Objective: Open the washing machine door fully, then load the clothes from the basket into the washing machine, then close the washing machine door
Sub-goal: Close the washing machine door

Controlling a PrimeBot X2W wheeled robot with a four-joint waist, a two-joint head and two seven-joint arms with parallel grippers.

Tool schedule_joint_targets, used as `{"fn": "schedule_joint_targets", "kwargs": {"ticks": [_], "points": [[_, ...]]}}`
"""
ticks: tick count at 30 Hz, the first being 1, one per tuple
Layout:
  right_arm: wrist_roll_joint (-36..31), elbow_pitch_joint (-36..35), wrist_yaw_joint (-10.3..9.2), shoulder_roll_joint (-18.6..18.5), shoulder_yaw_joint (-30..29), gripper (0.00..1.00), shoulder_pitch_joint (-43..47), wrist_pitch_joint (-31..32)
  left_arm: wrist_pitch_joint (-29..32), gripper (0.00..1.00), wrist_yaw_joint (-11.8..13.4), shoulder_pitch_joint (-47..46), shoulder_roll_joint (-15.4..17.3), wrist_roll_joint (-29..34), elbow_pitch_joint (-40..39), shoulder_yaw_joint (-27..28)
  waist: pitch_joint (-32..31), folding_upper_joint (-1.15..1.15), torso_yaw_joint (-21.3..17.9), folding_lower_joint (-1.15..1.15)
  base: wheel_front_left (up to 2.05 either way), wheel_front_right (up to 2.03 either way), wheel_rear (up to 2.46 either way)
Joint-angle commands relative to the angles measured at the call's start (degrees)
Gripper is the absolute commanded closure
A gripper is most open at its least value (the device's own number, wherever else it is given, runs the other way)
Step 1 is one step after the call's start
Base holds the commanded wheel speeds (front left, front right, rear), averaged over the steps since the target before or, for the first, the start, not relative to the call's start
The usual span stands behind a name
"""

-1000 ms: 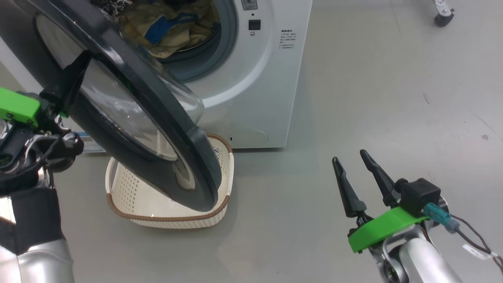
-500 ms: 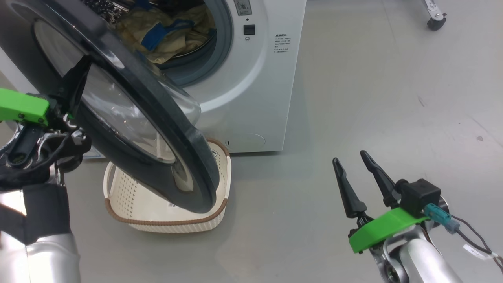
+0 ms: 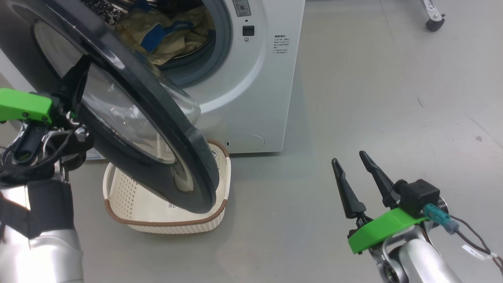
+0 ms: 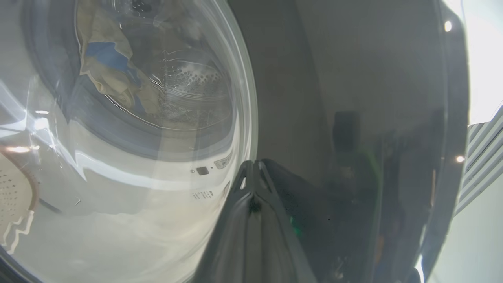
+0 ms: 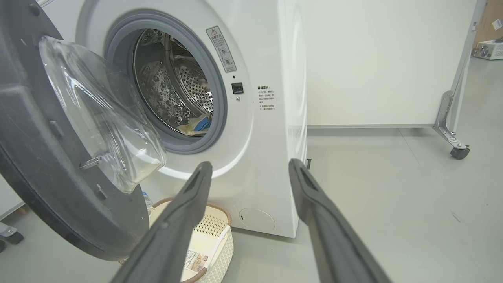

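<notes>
The washing machine (image 3: 251, 98) stands at the top with its mouth uncovered. The clothes (image 3: 169, 31), cream-yellow with blue patches, lie in the drum and show as clothes (image 5: 196, 125) in the right wrist view. The washing machine door (image 3: 157, 129) hangs partly swung out over the basket (image 3: 129, 220), which looks empty. My left gripper (image 3: 80, 68) is shut, its tips resting against the door's outer face beside the glass window (image 4: 137, 118). My right gripper (image 3: 351, 163) hangs open over the floor at the lower right, well clear of the machine, nothing between its fingers (image 5: 184, 204).
Grey floor (image 3: 373, 98) spreads out to the right of the machine. A castor of a wheeled frame (image 3: 432, 23) stands at the far top right, under a white panel (image 5: 385, 59). The basket (image 5: 212, 232) sits directly below the door's lower edge.
The head view has shifted slightly, so the machine sits a bit further left. My left gripper has crept a little to the right on the door. The right arm has not moved.
</notes>
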Motion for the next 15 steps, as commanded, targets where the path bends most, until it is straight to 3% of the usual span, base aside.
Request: {"fn": "schedule_joint_targets", "kwargs": {"ticks": [1, 15], "points": [[0.0, -1.8, 0.26, -0.5, 1.1, 0.00, -0.6, -0.4, -0.5, 1.00, -0.7, -3.5, 1.4, -0.8, -1.8, 0.7, 0.0, 0.00, 0.1, 0.00, 0.00, 0.00, 0.00], [0.1, -1.5, 0.26, -0.4, 1.4, 0.00, -0.6, -0.4, -3.2, 1.00, -1.7, -4.3, 1.1, -3.1, 0.9, -1.9, -0.7, 0.00, 0.5, 0.00, 0.00, 0.00, 0.00]]}}
